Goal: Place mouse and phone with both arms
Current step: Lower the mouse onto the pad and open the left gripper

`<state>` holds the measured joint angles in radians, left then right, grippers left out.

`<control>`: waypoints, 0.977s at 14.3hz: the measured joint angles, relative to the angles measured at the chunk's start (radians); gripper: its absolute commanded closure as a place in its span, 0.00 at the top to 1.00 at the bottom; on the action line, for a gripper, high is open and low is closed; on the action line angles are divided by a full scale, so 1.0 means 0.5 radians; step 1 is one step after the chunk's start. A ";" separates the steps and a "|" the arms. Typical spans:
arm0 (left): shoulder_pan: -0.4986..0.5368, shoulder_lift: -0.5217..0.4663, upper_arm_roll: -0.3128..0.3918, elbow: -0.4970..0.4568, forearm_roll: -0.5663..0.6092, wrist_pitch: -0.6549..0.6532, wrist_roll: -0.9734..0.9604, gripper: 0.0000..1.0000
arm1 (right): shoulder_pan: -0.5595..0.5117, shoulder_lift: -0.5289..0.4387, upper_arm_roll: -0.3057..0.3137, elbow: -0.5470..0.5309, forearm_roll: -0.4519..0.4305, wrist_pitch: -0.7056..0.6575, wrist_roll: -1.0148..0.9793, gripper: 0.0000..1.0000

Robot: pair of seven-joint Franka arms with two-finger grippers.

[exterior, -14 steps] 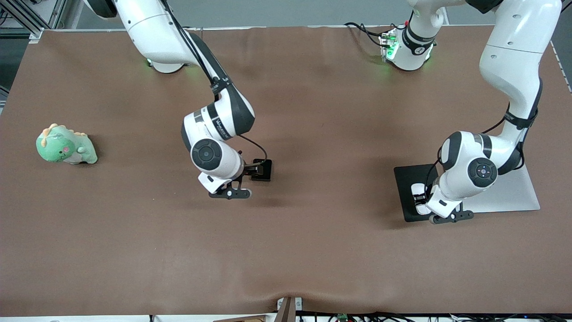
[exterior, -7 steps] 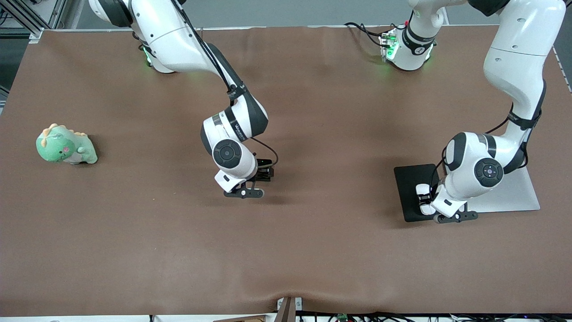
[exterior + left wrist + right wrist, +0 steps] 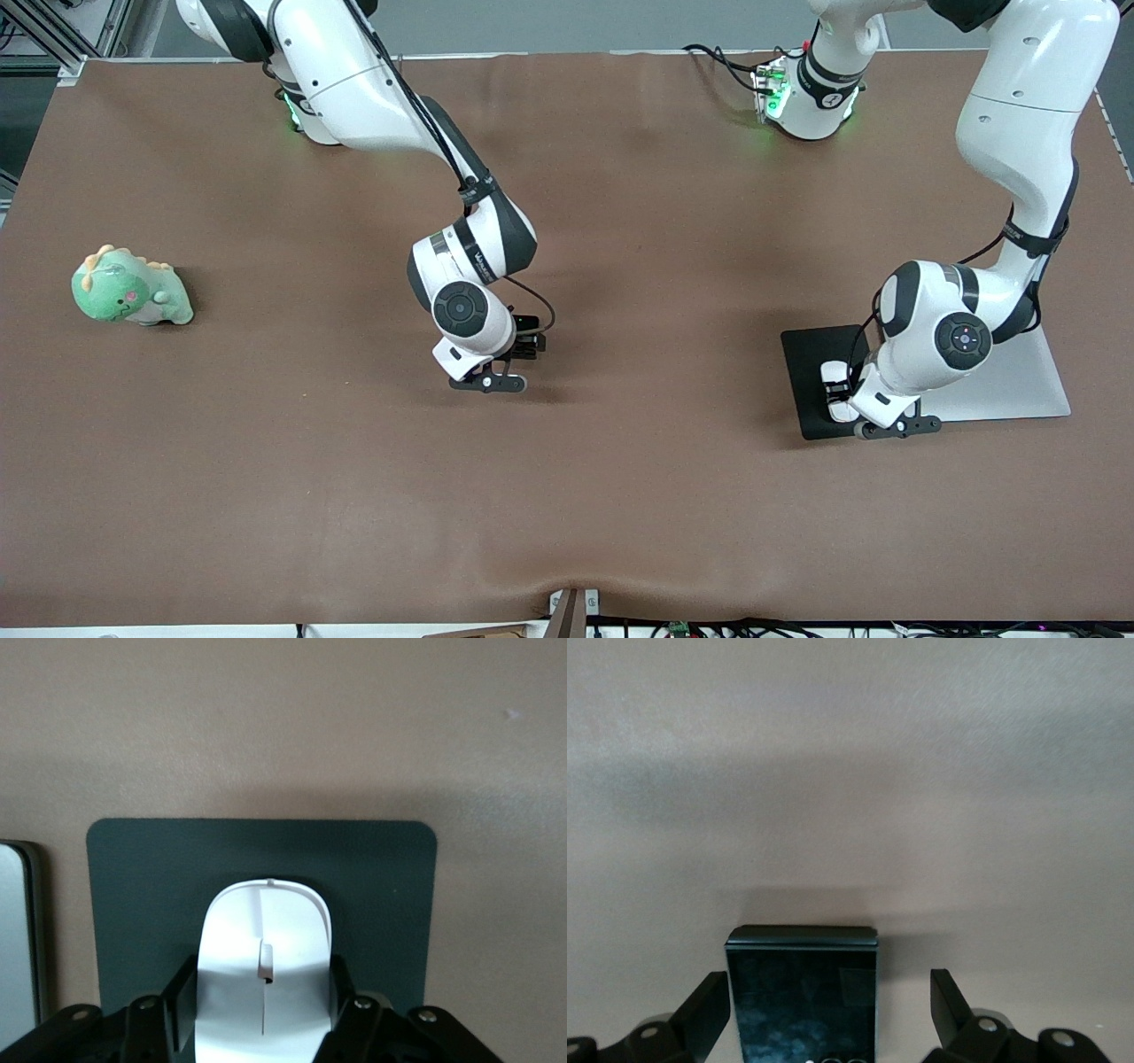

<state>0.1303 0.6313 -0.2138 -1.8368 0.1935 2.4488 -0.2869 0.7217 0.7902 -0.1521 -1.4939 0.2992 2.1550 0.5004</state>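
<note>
The white mouse (image 3: 264,930) lies on the dark grey mat (image 3: 372,868) and also shows in the front view (image 3: 830,370). My left gripper (image 3: 261,992) is down at the mat (image 3: 802,354), its fingers pressed against both sides of the mouse. The black phone (image 3: 802,983) lies flat on the brown table near the middle. My right gripper (image 3: 828,1001) is open and low around it, one finger close to the phone's edge, the other apart from it. In the front view the right gripper (image 3: 524,347) covers most of the phone.
A closed silver laptop (image 3: 1019,381) lies beside the mat toward the left arm's end; its edge shows in the left wrist view (image 3: 18,939). A green dinosaur plush toy (image 3: 130,288) sits toward the right arm's end of the table.
The right arm has swung toward the left arm's end, bringing its gripper down over the phone. The left arm has shifted only slightly, with the mouse staying on the mat.
</note>
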 measured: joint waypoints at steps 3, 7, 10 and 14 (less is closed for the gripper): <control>0.000 0.000 0.000 -0.009 0.000 0.000 0.000 0.41 | 0.028 0.018 0.000 0.000 0.078 0.000 0.003 1.00; -0.003 0.000 -0.002 -0.016 0.000 0.000 0.000 1.00 | 0.046 0.036 0.000 -0.003 0.094 0.000 0.004 1.00; -0.003 0.000 -0.002 -0.016 0.000 0.006 0.000 1.00 | 0.055 0.058 0.000 -0.005 0.094 0.000 0.004 1.00; -0.004 -0.023 -0.010 0.017 0.000 0.026 0.000 1.00 | 0.062 0.064 -0.001 -0.006 0.094 0.000 0.003 0.11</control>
<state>0.1284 0.6198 -0.2189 -1.8284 0.1935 2.4620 -0.2869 0.7530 0.8221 -0.1527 -1.4969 0.3464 2.1548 0.5018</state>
